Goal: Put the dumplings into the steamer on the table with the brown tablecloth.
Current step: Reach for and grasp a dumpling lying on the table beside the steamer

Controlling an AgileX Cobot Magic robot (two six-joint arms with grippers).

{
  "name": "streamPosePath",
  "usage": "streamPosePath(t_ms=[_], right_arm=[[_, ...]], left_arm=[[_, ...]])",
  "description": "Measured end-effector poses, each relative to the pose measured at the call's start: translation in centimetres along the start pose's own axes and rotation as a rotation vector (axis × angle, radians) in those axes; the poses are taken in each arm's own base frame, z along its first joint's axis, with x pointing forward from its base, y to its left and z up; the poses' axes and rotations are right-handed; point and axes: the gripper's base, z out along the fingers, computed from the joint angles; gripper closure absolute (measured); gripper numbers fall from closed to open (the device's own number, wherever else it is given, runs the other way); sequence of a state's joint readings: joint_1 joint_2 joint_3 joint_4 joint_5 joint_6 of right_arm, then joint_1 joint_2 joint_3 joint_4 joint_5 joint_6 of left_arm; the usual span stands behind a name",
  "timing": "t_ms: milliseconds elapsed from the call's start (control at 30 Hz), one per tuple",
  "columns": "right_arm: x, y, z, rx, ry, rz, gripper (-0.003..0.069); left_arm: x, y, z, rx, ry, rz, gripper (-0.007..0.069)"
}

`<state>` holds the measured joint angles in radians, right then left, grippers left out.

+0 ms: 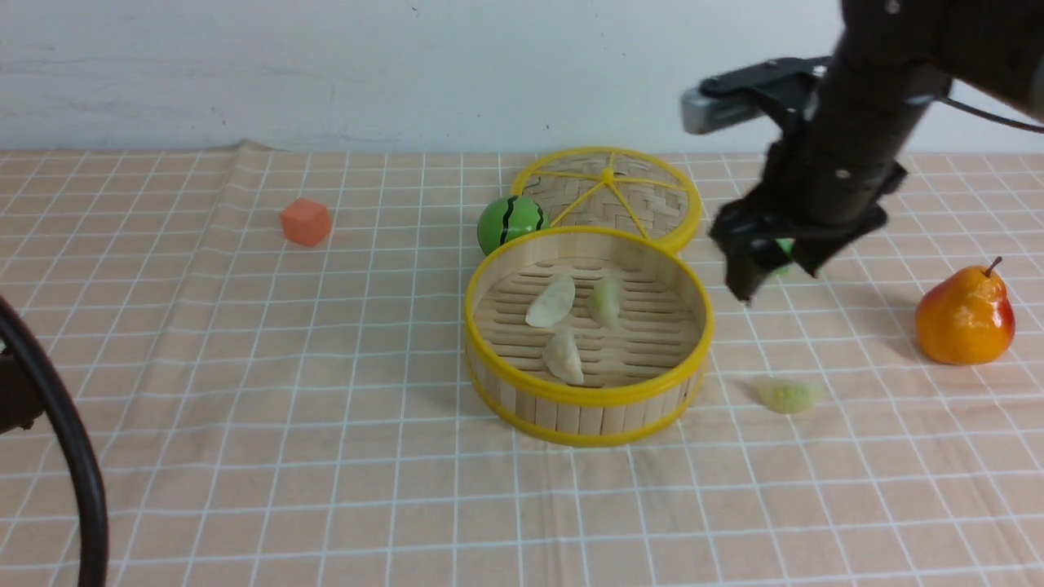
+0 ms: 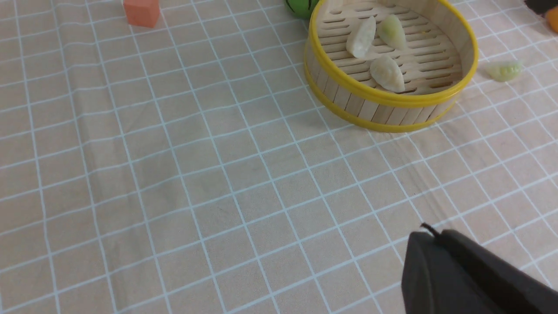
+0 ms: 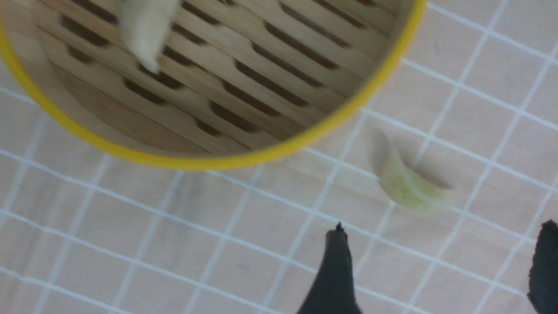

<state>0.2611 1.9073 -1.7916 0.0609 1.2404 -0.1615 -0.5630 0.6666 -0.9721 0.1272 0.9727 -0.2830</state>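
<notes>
Striped green ball (image 1: 511, 222), woven lid (image 1: 608, 196) sitting behind round bamboo steamer (image 1: 587, 403); pale green dumpling (image 1: 785, 395) lying right, on tan gridded cloth (image 1: 245, 367); right pincer (image 1: 775, 281) gaping, left pincer (image 2: 429, 244) closed.

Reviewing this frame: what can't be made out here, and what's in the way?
Front view: small green thing behind the right hand, mostly covered; identity unclear.
Left wrist view: left hand cut off by the corner; only a dark tip shows.
Right wrist view: steamer cut off by the edge and blurred; only one cream dumpling inside shows.
</notes>
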Motion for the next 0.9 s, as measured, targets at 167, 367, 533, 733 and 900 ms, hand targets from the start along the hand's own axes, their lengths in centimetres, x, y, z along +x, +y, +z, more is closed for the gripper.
streamPosePath(t_ms=[167, 367, 533, 733, 900], right_arm=[[1.4, -3.1, 2.8, -0.004, 0.095, -0.119, 0.0110], [1.2, -2.9, 7.2, -0.060, 0.158, -0.372, 0.0110], [1.4, -2.8, 10.6, -0.108, 0.207, -0.492, 0.0111], [1.4, -3.4, 13.7, -0.105, 0.213, -0.505, 0.0116], [1.2, -3.9, 14.3, -0.058, 0.202, -0.456, 0.0243]], left_arm=[[0.0, -0.1, 0.0, 0.006, -0.002, -0.003, 0.0624], [-0.1, -0.2, 0.5, 0.010, 0.012, -0.006, 0.0620], [-0.2, -0.5, 1.1, 0.026, 0.038, -0.020, 0.0620], [-0.3, -0.7, 1.6, 0.036, 0.057, -0.028, 0.0620], [-0.3, -1.0, 2.6, 0.044, 0.095, -0.038, 0.0620]])
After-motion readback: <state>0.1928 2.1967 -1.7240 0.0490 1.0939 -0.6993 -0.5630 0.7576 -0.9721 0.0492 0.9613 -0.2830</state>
